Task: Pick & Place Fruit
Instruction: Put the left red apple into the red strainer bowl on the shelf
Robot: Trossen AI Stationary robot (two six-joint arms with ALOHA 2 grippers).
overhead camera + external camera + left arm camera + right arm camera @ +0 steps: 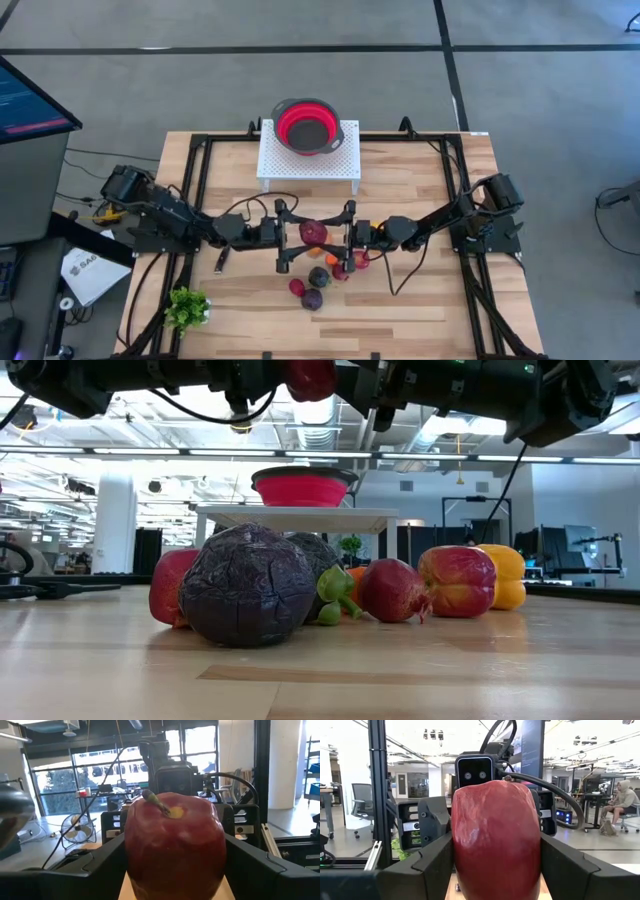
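Note:
A red apple (313, 233) hangs in the air over the middle of the table, between my two grippers. My left gripper (300, 235) comes at it from the table's left and my right gripper (335, 236) from the right; both are shut on it. Below and nearer the front edge lie several fruits (320, 277) on the tabletop: a dark purple one (247, 585), a small green one (335, 595), red ones (392, 590) and a yellow one (505, 575). The red bowl (309, 126) stands on a white perforated stand (309, 165) at the far edge. My left gripper pinches the apple's two sides (131, 855) between its fingers, level, from the table's left. The apple's stem end (161, 806) faces this wrist and tips upward. The apple is lifted clear above the pile. My right gripper pinches the apple's two sides (459, 860) between its fingers, level, from the table's right, opposite the left gripper. The apple fills the gap between the fingers and stands clear of the table.
A leafy green sprig (187, 306) lies near the front left corner. A black frame (200, 170) runs round the table's edges. Bare wood lies between the fruit pile and the stand.

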